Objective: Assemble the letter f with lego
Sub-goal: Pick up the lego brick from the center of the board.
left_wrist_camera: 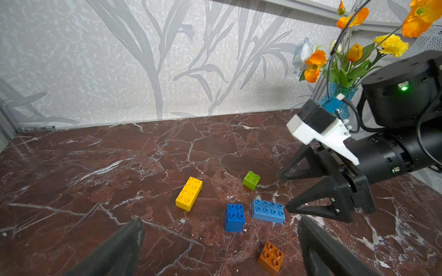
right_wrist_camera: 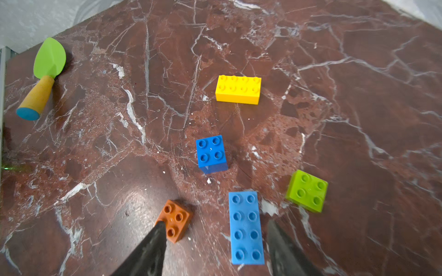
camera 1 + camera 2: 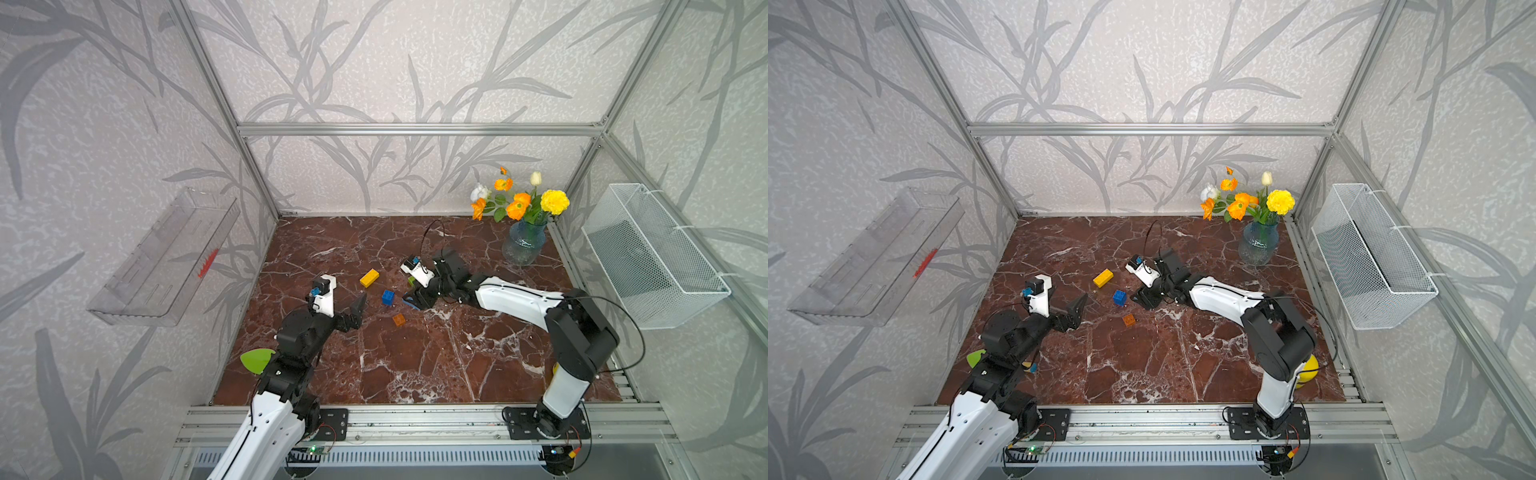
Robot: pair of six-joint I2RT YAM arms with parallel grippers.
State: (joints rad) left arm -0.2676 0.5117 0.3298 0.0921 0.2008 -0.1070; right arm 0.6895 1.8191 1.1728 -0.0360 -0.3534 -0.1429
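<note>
The right end effector sits closest, jaws apart astride the long blue brick, not gripping it, probably aligned to take it as the base. In a top view, yellow brick, small blue brick, green brick and orange brick lie loose at centre frame. The left end effector hangs open left of them.

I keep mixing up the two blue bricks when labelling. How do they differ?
The long blue brick is light blue with eight studs; the small blue brick is darker with four. The long blue brick lies between the open fingers of the right gripper; the small blue brick sits clear ahead of them. Both rest studs up on the marble table, unstacked.
</note>
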